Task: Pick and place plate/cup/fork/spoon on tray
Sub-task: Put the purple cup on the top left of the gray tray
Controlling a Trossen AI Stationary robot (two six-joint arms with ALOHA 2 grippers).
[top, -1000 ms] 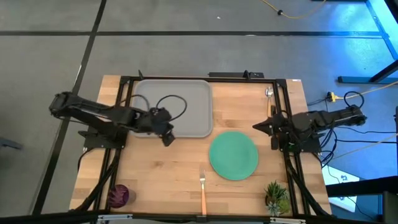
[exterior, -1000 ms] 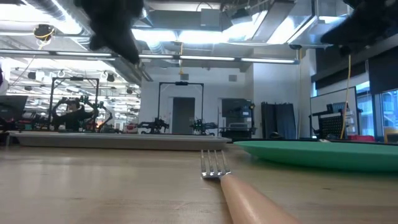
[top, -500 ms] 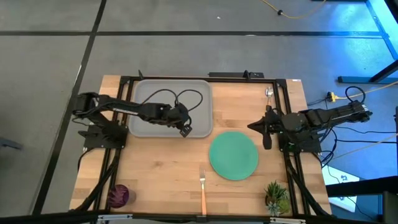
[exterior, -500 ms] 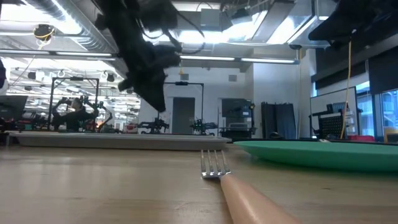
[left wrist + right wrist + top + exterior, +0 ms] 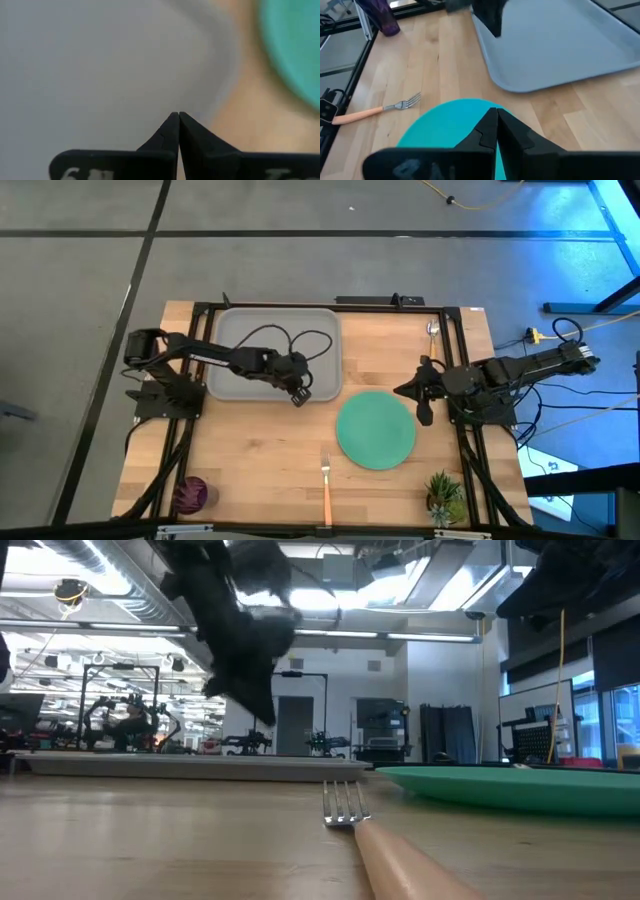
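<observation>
The grey tray (image 5: 262, 345) lies at the table's far left. My left gripper (image 5: 300, 396) hangs shut over its near right corner (image 5: 100, 60), clear of it in the low view (image 5: 262, 710). The teal plate (image 5: 376, 430) lies flat right of centre. My right gripper (image 5: 403, 391) is shut above the plate's far right edge (image 5: 455, 120). The fork (image 5: 326, 485) lies at the near edge, its tines (image 5: 345, 802) pointing far. The spoon (image 5: 433, 340) lies at the far right. The purple cup (image 5: 192, 493) stands at the near left corner.
A small potted plant (image 5: 443, 498) stands at the near right corner. Black frame rails (image 5: 200, 320) run along the table's left, right and far sides. Bare wood lies between the tray and the fork (image 5: 385, 111).
My left gripper has moved toward the table's right edge and down, from the bare wood just near of the tray to above the tray's near right corner. My right gripper has crept left toward the plate.
</observation>
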